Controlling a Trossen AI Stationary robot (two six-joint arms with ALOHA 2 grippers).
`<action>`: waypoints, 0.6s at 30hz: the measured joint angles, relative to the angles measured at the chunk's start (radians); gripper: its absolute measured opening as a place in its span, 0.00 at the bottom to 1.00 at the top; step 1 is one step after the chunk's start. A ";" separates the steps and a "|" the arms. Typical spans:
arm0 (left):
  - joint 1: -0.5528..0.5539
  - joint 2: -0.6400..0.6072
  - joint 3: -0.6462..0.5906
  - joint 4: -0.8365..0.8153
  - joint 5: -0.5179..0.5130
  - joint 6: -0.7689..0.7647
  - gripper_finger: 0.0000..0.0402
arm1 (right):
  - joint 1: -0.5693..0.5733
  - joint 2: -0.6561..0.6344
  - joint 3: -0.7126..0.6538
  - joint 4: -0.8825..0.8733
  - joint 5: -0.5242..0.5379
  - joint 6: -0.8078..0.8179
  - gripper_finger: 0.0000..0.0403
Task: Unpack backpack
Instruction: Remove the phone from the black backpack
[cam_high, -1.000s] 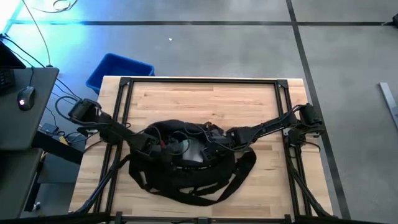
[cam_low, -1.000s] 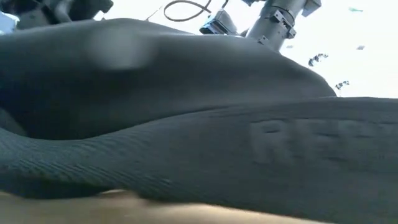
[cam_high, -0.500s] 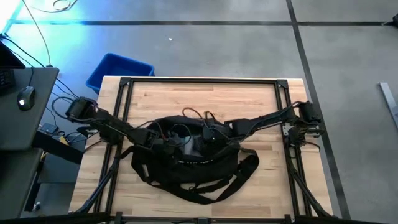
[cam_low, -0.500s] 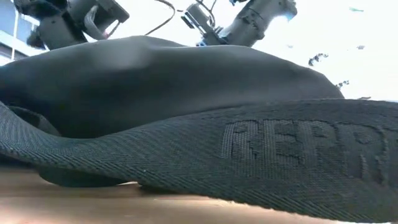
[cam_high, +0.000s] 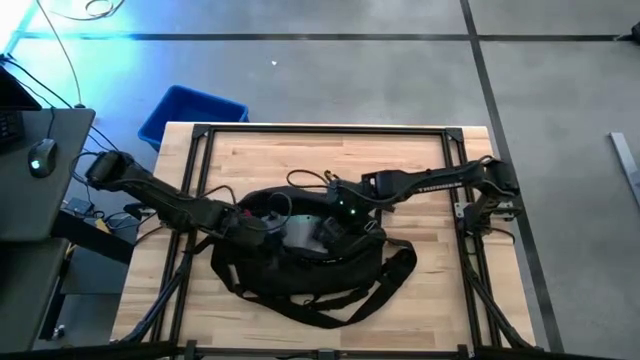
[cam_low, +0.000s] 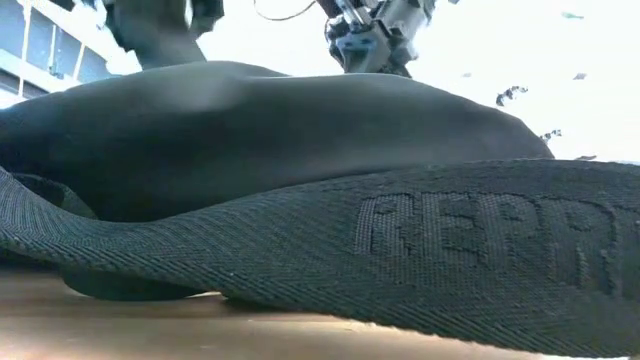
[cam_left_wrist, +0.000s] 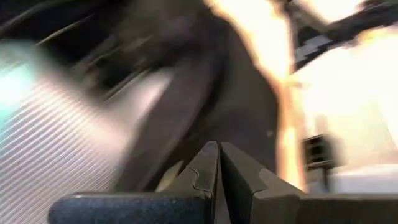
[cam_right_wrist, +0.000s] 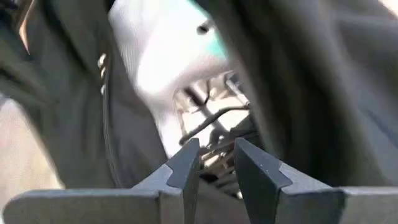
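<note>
Left claw (cam_left_wrist: 219, 163) pressed together, right claw (cam_right_wrist: 216, 163) slightly spread, over backpack (cam_high: 300, 270); strap (cam_low: 420, 270) embossed "REPR".

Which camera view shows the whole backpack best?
The high view: the backpack lies entire on the table, straps spread. The low view shows only its bulk and a strap; the wrist views show blurred close parts of it.
</note>
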 joint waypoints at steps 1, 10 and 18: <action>0.001 0.014 0.000 0.041 0.009 0.006 0.00 | -0.008 0.004 -0.001 0.018 -0.053 -0.014 0.21; 0.087 0.217 -0.002 0.114 0.004 -0.062 0.00 | -0.029 0.038 -0.001 0.091 -0.138 -0.082 0.41; 0.142 0.316 -0.002 0.202 0.004 -0.171 0.00 | -0.045 0.105 -0.002 0.137 -0.181 -0.112 0.63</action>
